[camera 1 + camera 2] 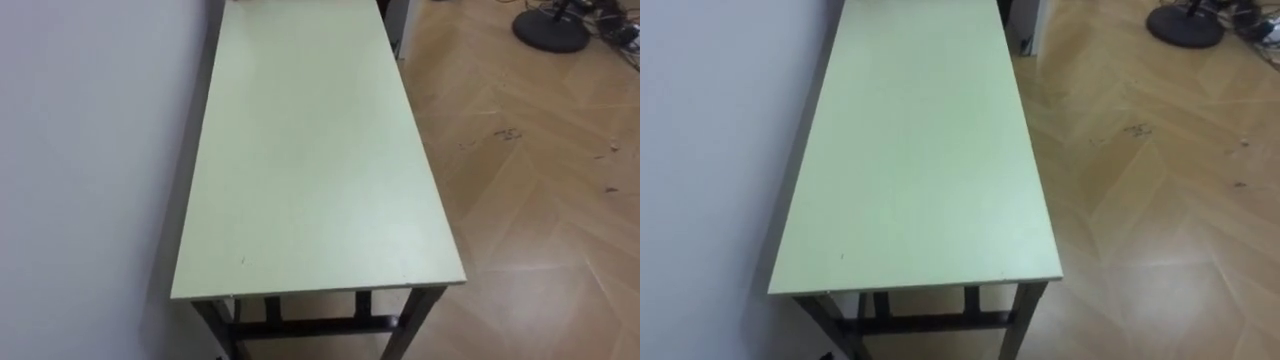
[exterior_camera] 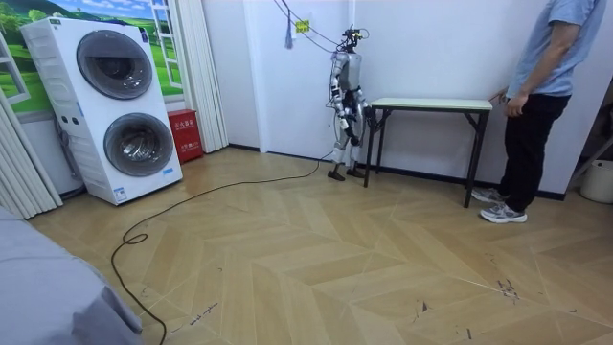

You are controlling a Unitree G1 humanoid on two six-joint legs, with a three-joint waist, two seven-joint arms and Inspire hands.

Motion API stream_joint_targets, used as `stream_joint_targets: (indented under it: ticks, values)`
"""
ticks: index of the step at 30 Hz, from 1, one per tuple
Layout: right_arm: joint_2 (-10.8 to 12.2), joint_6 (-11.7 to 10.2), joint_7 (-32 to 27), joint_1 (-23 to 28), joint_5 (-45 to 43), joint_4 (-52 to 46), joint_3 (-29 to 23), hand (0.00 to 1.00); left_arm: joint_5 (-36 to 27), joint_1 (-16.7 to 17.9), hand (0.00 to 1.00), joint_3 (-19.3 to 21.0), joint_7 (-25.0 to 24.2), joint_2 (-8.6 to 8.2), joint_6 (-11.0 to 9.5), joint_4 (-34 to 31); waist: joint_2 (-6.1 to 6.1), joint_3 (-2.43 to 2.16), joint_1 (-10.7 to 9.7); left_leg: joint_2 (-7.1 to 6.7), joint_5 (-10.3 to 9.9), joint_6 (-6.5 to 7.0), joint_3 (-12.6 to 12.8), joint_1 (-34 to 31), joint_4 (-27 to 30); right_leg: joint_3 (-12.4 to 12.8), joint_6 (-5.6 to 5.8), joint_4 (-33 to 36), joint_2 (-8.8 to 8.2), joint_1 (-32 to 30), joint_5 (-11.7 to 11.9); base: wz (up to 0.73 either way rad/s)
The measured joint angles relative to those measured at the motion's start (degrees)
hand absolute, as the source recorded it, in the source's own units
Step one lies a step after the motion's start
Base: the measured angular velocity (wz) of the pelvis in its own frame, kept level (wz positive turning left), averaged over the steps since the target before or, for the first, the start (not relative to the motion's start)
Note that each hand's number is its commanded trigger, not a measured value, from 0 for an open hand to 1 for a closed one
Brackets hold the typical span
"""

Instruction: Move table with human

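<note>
A long table (image 1: 310,150) with a pale green top and black legs stretches away from me, its near short end just below me. In the room view I stand at the end of the table (image 2: 431,103) on the room view's left, facing along it. My right hand (image 2: 341,117) hangs low at my side and my left hand (image 2: 361,112) is close to the table's end. A person (image 2: 536,105) stands at the other end, one hand (image 2: 500,96) at the table's edge.
A white wall (image 1: 90,150) runs along the table's left side. Wood floor (image 1: 540,190) lies open to its right, with a round black stand base (image 1: 550,28) far off. Two stacked washing machines (image 2: 120,105) and a red box (image 2: 184,134) stand behind me.
</note>
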Motion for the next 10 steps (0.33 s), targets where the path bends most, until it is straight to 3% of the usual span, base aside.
stream_joint_targets:
  ticks: [10]
  values:
    - [2.22,0.54,-4.50,-1.51,-2.38,7.27,-3.82,0.00,11.47,-0.23,0.00,8.82,0.69,-3.50,-0.07,7.54,-0.26,0.19,-0.02,0.28,-1.50,-0.58,0.23,0.86,-1.16,0.28,-0.18,0.43,0.11,0.27,0.07,-0.05]
